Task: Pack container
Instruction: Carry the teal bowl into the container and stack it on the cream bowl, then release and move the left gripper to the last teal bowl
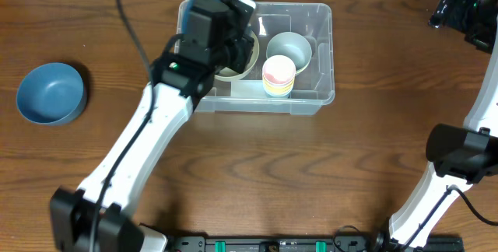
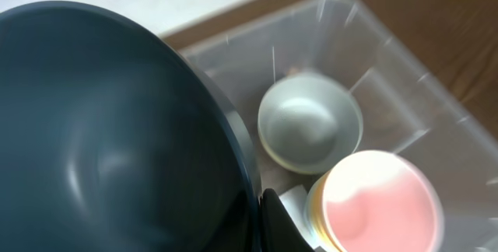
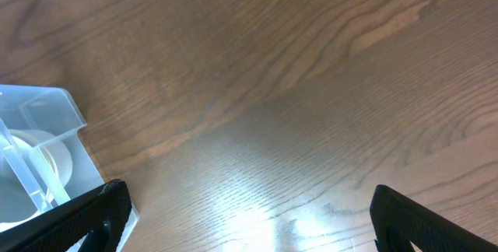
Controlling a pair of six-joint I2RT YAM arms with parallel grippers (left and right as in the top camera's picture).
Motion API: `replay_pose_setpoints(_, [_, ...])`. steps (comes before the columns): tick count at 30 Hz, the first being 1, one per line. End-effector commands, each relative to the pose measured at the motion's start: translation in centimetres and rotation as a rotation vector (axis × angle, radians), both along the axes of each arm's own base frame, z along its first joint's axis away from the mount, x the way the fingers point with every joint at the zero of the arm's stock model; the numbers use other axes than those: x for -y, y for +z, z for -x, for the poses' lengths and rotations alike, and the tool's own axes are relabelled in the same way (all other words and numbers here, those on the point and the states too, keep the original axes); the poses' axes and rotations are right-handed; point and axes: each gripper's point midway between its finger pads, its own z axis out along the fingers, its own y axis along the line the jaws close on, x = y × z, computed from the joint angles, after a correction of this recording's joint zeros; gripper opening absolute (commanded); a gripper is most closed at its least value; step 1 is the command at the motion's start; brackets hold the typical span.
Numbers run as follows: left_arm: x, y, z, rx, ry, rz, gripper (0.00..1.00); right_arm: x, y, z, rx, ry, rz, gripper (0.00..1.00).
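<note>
The large clear rectangular plastic container (image 1: 311,100) sits at the table's far middle. Overhead, the left gripper (image 1: 222,26) hangs over its left end, partly masking a cream bowl (image 1: 247,64). Its wrist view shows it clamped on a dark blue round bowl (image 2: 101,127), above a pale grey bowl (image 2: 310,124) and a pink-topped cup stack (image 2: 381,201). The right gripper (image 3: 247,197) gapes wide, empty, over the wooden table (image 3: 311,89). Only overhead shows a second blue bowl (image 1: 50,92) on the table at left.

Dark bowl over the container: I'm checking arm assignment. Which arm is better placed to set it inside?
Left. The left gripper grips the dark bowl directly above the container; the right gripper hangs open over table, outside it.
</note>
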Motion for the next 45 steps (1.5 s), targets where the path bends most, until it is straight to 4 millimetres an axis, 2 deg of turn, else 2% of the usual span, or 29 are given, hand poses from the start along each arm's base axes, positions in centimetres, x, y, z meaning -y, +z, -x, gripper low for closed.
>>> replay_pose_setpoints(1, [0.1,-2.3,-0.9,-0.037,0.019,-0.030,0.06,0.4,0.5,0.1,0.009,0.002,0.016,0.99])
replay_pose_setpoints(7, [0.4,-6.4,-1.6,-0.117,0.019,-0.066,0.06,0.4,0.5,0.1,0.009,0.002,0.016,0.99])
replay_pose_setpoints(12, [0.5,-7.8,-1.9,-0.139,0.020,-0.076,0.06,0.4,0.5,0.1,0.009,0.002,0.016,0.99])
replay_pose_setpoints(14, [0.5,-7.8,-1.9,-0.136,0.019,-0.075,0.09,0.4,0.5,0.1,0.009,0.002,0.016,0.99])
replay_pose_setpoints(16, [0.6,-7.6,-2.1,-0.126,0.020,-0.070,0.26,0.4,0.5,0.1,0.009,0.002,0.016,0.99])
replay_pose_setpoints(18, [0.6,-7.5,-2.2,-0.121,0.019,-0.068,0.36,0.4,0.5,0.1,0.009,0.002,0.016,0.99])
replay_pose_setpoints(22, [0.0,-7.0,-2.5,-0.109,0.028,-0.068,0.41,0.4,0.5,0.1,0.009,0.003,0.016,0.99])
replay_pose_setpoints(25, [-1.4,-5.5,-2.8,-0.084,0.058,-0.054,0.41,0.4,0.5,0.1,0.009,0.002,0.016,0.99])
replay_pose_setpoints(33, [-6.4,2.2,-2.1,0.051,0.155,0.002,0.41,0.4,0.5,0.1,0.009,0.003,0.016,0.99])
replay_pose_setpoints(37, [-10.5,4.8,-1.1,0.079,0.238,0.009,0.41,0.4,0.5,0.1,0.009,0.003,0.016,0.99])
replay_pose_setpoints(40, [-15.8,5.1,0.0,0.048,0.374,-0.021,0.41,0.4,0.5,0.1,0.009,0.002,0.016,0.99])
replay_pose_setpoints(45, [-24.9,2.7,2.1,-0.071,0.621,-0.108,0.41,0.4,0.5,0.1,0.009,0.002,0.016,0.99])
